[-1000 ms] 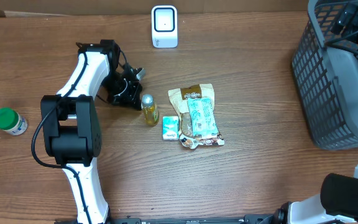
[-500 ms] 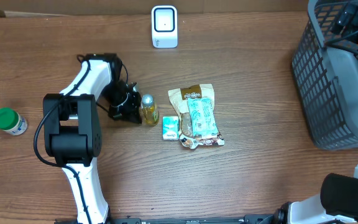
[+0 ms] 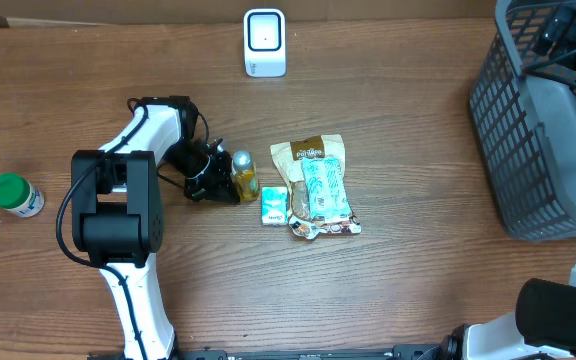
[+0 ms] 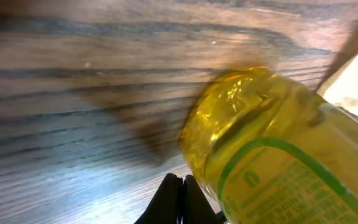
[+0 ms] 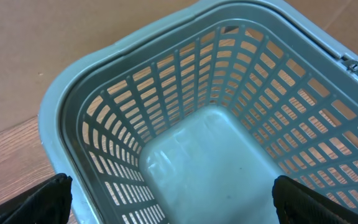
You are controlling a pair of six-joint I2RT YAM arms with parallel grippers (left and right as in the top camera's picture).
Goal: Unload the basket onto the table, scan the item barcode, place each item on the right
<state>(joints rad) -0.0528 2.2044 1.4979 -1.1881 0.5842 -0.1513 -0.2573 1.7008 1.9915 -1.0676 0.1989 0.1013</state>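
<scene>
Left gripper (image 4: 179,198) pinched shut, empty, with the yellow bottle (image 4: 272,143) just right of its fingertips on the wooden table (image 4: 73,93); right gripper (image 5: 174,202) spread wide above the grey basket (image 5: 98,81).

yellow bottle (image 3: 243,178), green-lidded jar (image 3: 14,194), grey lattice basket (image 3: 498,110), seemingly teal packet (image 3: 325,190).

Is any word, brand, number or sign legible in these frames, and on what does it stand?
Nothing reads with certainty.
Brown paper pouch: white word near the top, too small to read.
Yellow liquid bottle: green fine print on its label, blurred.
Small white and green box: print too small.
Light blue plastic packet: print too small.
</scene>
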